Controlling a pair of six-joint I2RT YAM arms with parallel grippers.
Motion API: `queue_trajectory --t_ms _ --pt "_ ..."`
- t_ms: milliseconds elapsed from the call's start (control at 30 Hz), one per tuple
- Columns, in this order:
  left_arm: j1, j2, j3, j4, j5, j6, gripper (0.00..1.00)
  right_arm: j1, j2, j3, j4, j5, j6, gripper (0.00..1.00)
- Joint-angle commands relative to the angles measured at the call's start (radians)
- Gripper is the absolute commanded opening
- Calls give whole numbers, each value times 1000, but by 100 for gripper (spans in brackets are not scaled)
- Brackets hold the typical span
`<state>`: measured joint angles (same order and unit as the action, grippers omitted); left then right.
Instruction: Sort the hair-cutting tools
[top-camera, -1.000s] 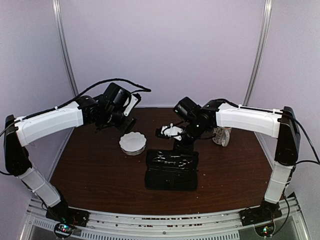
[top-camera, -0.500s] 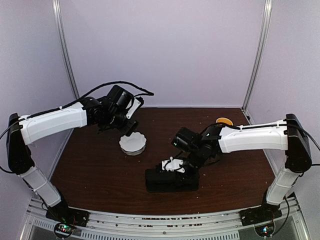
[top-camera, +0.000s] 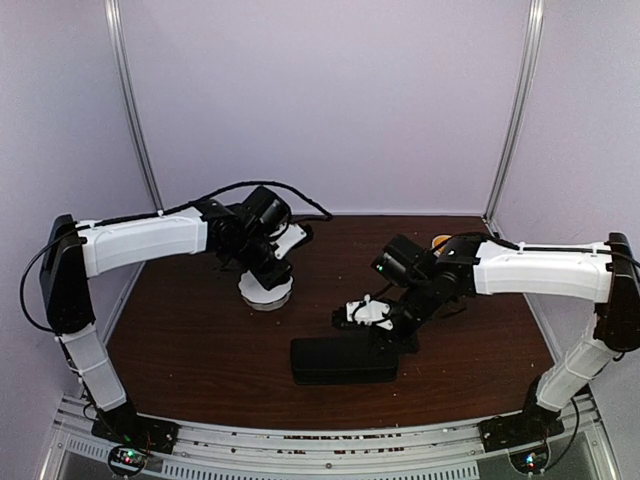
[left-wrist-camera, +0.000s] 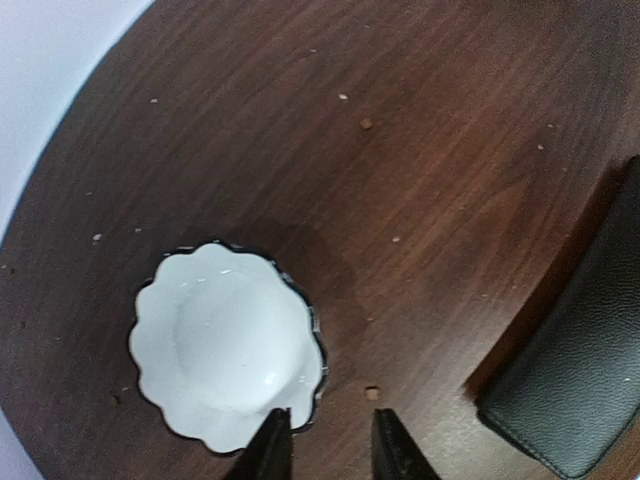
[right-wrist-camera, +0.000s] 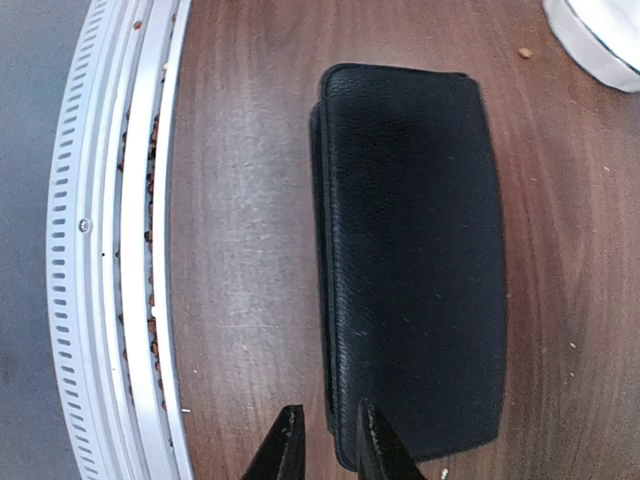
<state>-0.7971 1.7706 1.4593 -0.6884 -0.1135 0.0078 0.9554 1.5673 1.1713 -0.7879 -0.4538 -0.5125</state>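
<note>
Pale walls enclose the dark wood counter. The left jaws hang slightly parted and empty, with the white scalloped bowl (bare inside) just ahead of them, likely waiting to receive tools. The right jaws, narrowly parted and gripping nothing, line up with the near edge of the shut black case, having just closed it. No scissors or clips show; perhaps they are inside.

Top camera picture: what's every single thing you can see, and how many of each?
White scalloped bowl: one, white, left of the table's middle, empty.
Flat black leather-like case: one, black, closed, middle of the table towards the front.
Small round object: one, orange, back right, partly hidden behind the right arm.
Wooden table: one, dark brown, dotted with crumbs.
Left gripper: one, black, fingers apart, over the bowl's rim.
Right gripper: one, black, fingers apart, over the case's edge.
</note>
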Motion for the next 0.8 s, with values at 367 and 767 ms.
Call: queue_trajectory --t_ms 367,767 --pt "-248 192 59 -30 342 57 7 -348 -3 -120 135 -122 135 27" --pt "-280 261 13 -83 275 8 1 -339 224 -86 63 -225 130 31"
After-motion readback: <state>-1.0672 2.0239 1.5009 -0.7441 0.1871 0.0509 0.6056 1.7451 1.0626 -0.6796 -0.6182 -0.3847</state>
